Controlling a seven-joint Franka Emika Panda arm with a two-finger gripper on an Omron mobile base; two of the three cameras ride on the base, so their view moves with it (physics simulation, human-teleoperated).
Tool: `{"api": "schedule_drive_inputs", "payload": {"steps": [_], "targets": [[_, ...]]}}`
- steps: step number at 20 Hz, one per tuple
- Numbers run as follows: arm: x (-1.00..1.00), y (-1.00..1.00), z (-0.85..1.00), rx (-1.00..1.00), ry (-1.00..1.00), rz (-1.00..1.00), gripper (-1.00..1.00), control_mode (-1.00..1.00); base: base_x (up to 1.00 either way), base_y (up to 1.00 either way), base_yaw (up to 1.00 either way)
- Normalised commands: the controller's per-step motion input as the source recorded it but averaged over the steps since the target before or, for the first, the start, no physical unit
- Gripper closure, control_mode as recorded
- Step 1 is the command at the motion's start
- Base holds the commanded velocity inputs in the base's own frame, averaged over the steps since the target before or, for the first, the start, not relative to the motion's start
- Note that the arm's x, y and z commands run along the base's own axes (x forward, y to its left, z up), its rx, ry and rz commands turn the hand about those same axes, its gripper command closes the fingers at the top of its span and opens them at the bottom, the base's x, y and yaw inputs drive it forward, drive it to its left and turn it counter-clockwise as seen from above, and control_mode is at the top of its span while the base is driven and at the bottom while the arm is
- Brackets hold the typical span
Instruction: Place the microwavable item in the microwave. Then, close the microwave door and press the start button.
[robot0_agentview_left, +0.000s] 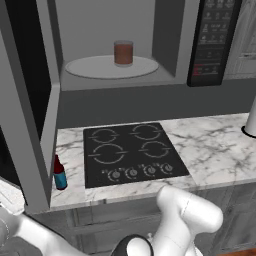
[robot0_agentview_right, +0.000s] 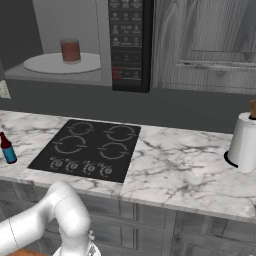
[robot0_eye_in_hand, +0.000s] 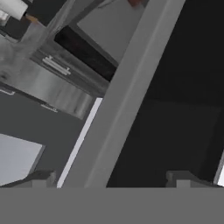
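Note:
The microwavable item (robot0_agentview_left: 123, 52) (robot0_agentview_right: 70, 50), a reddish-brown cup, stands upright on the round turntable plate (robot0_agentview_left: 95, 68) inside the open microwave (robot0_agentview_left: 165, 40). The black button panel (robot0_agentview_left: 212, 40) (robot0_agentview_right: 129, 45) is on the microwave's right side. The microwave door (robot0_agentview_left: 30, 105) is swung wide open to the left. In the hand view my gripper (robot0_eye_in_hand: 111, 180) is open with nothing between its fingertips (robot0_eye_in_hand: 40, 178). It faces the door's grey frame (robot0_eye_in_hand: 127, 92) and dark window (robot0_eye_in_hand: 183, 113) from close up.
A black four-burner stovetop (robot0_agentview_left: 132, 152) (robot0_agentview_right: 87, 147) is set in the marble counter (robot0_agentview_left: 215, 150). A slim blue-labelled bottle (robot0_agentview_left: 59, 174) (robot0_agentview_right: 7, 148) stands at the counter's left end, under the open door. A white roll (robot0_agentview_right: 245, 142) stands at the right.

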Motion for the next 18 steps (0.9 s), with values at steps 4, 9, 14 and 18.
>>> {"api": "schedule_drive_inputs", "payload": {"steps": [4, 9, 14, 18], "targets": [[-0.60, -0.85, 0.27, 0.24, -0.01, -0.01, -1.00, -1.00, 0.00, 0.00, 0.00], [-0.38, -1.00, 0.37, 0.30, 0.00, 0.00, -1.00, -1.00, 0.00, 0.00, 0.00], [-0.06, -1.00, 0.44, 0.30, 0.00, 0.06, -1.00, -1.00, 0.00, 0.00, 0.00], [0.00, -1.00, 0.41, 0.26, 0.02, 0.17, -1.00, -1.00, 0.00, 0.00, 0.00]]}}
